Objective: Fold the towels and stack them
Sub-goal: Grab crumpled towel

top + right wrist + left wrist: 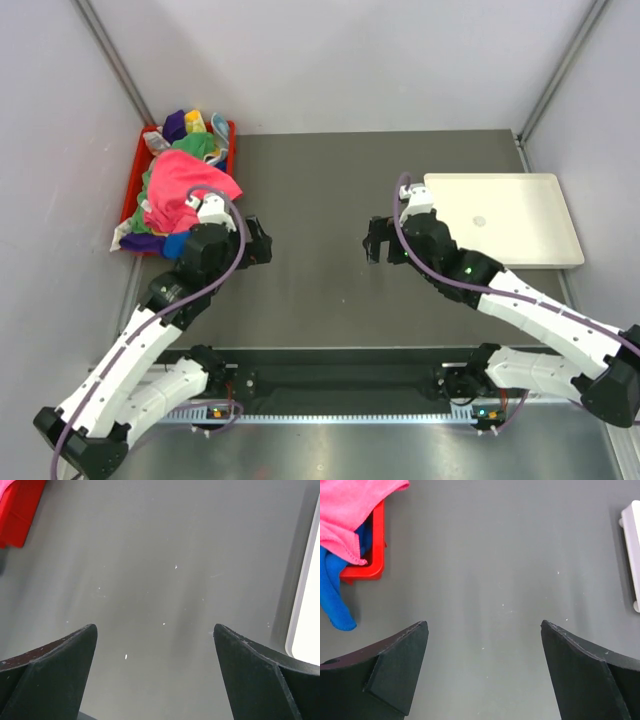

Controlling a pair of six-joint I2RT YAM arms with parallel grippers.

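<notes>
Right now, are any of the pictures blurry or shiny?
Top view: sharp and evenly lit, no glare on the table. Left wrist view: the pink towel looks crisp, and pale streaks of light run down the table. Right wrist view: the same streaky shine, and the white tray glows too bright to show any detail.

Soft, even light is coming from overhead, and all 3 views are looking bright and clear. The grey table [320,200] is giving off a dull sheen, with pale vertical streaks showing in both wrist views. Faint, diffuse shadows are lying beneath the left arm [130,350] and right arm [540,310]. The white tray [505,215] is nearly washing out.
</notes>
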